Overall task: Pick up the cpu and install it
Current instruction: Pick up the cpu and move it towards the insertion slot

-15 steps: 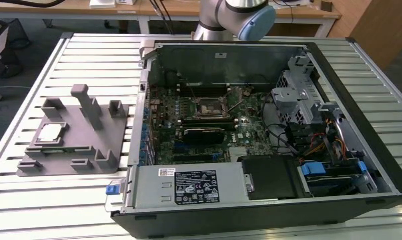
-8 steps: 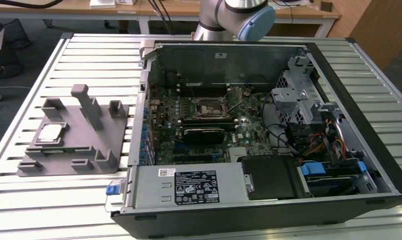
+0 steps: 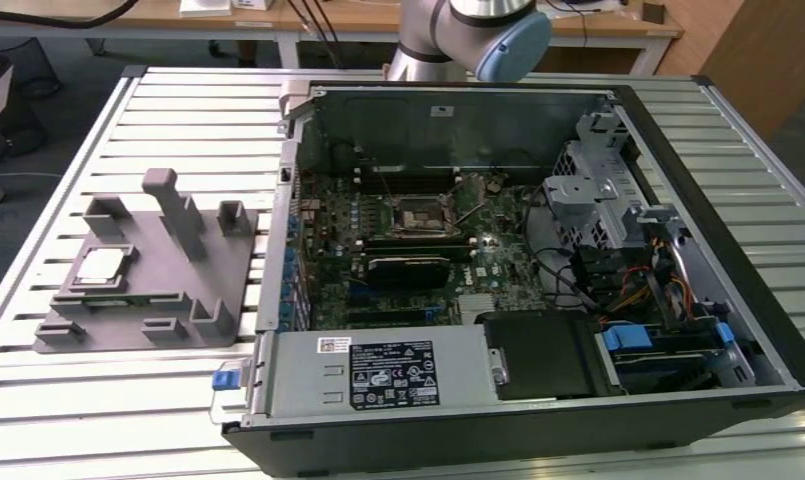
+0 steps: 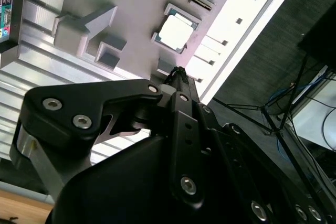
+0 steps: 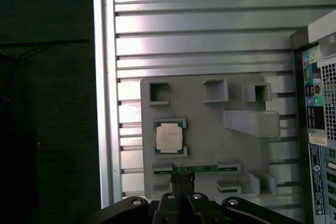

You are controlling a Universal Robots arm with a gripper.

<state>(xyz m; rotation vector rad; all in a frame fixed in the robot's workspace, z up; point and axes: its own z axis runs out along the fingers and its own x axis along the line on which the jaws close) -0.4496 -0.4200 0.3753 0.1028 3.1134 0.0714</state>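
Chip (image 3: pixel 99 264) lying flat with its pale metal top up, in a shallow square pocket of the grey holder (image 3: pixel 175 300), on the exterior view's left and well apart from the open computer case (image 3: pixel 742 230). Pocket walls stand at two opposite ends of the chip (image 5: pixel 169 138), most likely to fix its place and its turn for a straight grab from above. Top face bare, nothing over it or leaning on it. Not yet picked up.

Holder set on the slatted table (image 3: pixel 122 410) just beside the case, with upright posts (image 3: pixel 175 200) and further pockets, probably for other parts. Thin green strip (image 5: pixel 202 169) of circuit board lying in a slot next to the chip's pocket.

Gripper (image 5: pixel 181 178) hanging well above the holder and pointed down at it, carrying nothing. Jaws apparently pressed together, with no gap visible between the tips in either wrist view. Tips (image 4: pixel 179 72) lined up over the slot beside the pocket rather than over the chip (image 4: pixel 176 31) itself, so not yet centred for a grasp, and too high to touch anything. Arm (image 3: pixel 476 30) reaching in from behind the case.

Case laid on its side with the panel off, presumably to turn the green board (image 3: pixel 502 235) face up for work from above. Square socket (image 3: pixel 416 213) near the middle of that board, seemingly bare and ready for the chip
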